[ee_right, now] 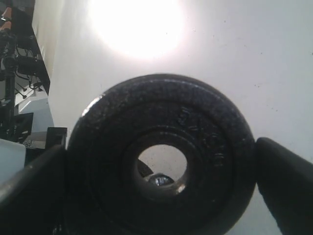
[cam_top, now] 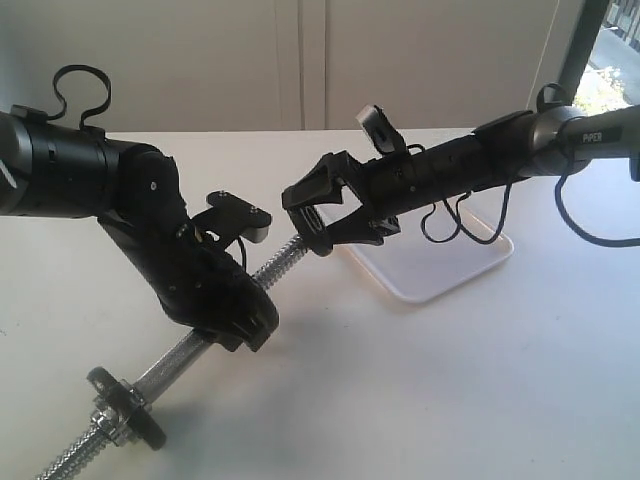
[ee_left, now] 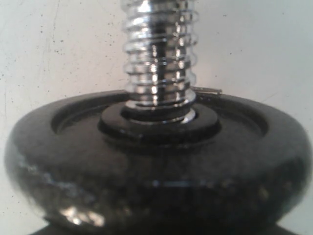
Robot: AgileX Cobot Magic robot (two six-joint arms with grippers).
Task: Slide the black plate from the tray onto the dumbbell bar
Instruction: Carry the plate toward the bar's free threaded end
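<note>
My left gripper (cam_top: 240,325) is shut on the middle of the dumbbell bar (cam_top: 180,355) and holds it slanted above the table. A dull dark disc (cam_top: 125,400) sits on the bar's low end beside a chrome collar nut (cam_top: 108,425). The left wrist view shows another disc close up around the threaded bar (ee_left: 159,54). My right gripper (cam_top: 312,215) is shut on the rim of the black plate (ee_right: 205,127), right at the bar's upper end. Through the plate's centre hole I see the bar's tip (ee_right: 160,180), low in the hole.
The white tray (cam_top: 450,270) lies on the table behind and below the right gripper, with nothing visible in it. Cables hang from the right arm (cam_top: 520,140) over the tray. The table is white, with a wall behind.
</note>
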